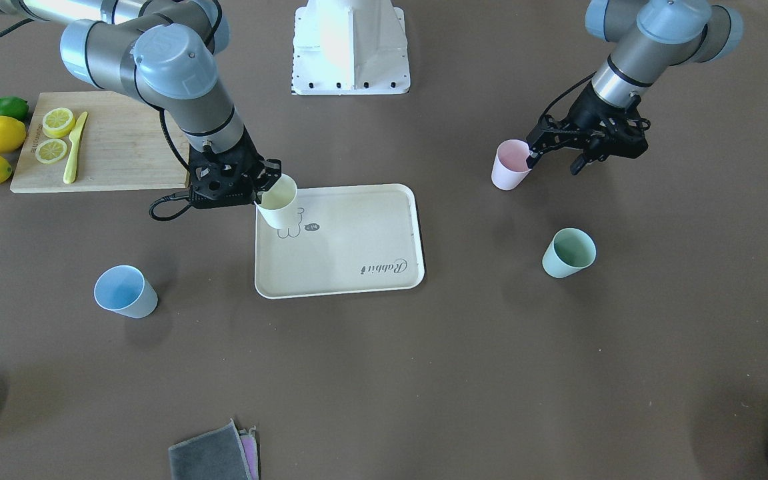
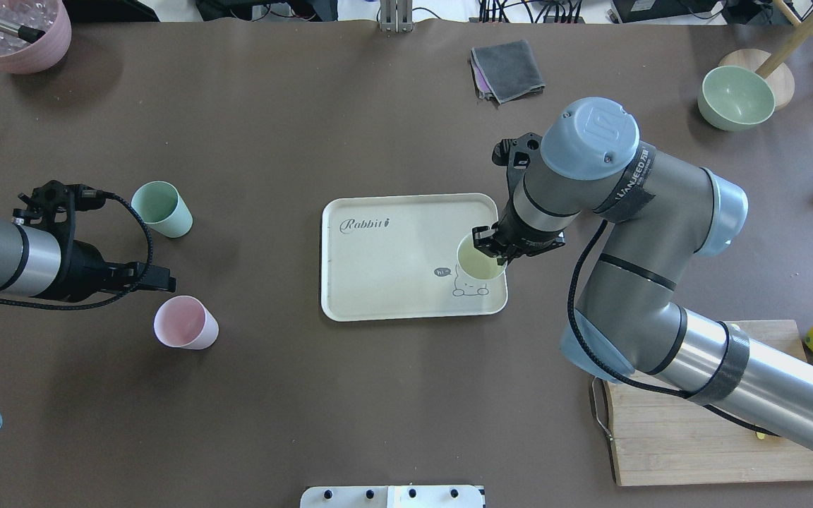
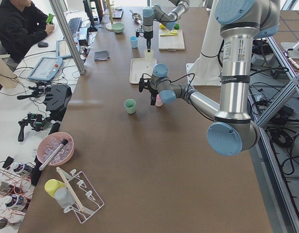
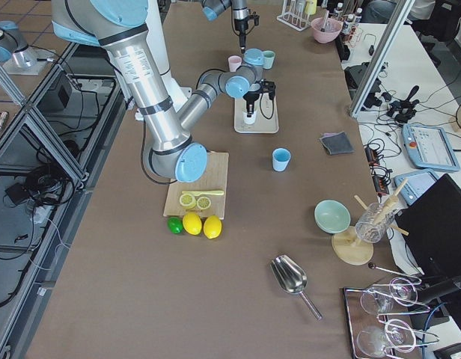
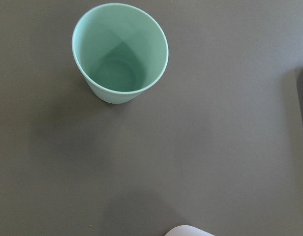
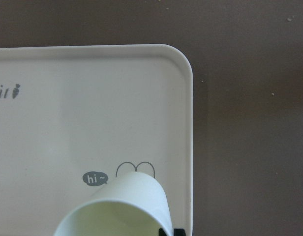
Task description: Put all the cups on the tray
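Dark brown and not shiny, the flat table top (image 1: 384,373) lies under both arms. The right gripper (image 1: 264,192) is pinched narrow on the rim of the pale yellow cup (image 1: 279,203), a small round cup with no handle, wider at the top than at the bottom. This cup leans a little and hangs right under the gripper, over a corner of the cream tray (image 1: 357,233), which is a smooth rectangle with round corners, a raised edge and a little animal drawing. I cannot tell if the cup's bottom touches the tray. Off to one side of the right gripper lies the wooden cutting board (image 1: 117,143) with pale grain. The light blue cup (image 1: 124,291) stands upright on the table, well apart from the right gripper. The left gripper (image 1: 555,162) is spread wide and holds nothing. The soft pink cup (image 1: 509,167) stands just beside one of its fingers. The mint green cup (image 1: 569,252) stands near the left gripper, upright on the table.
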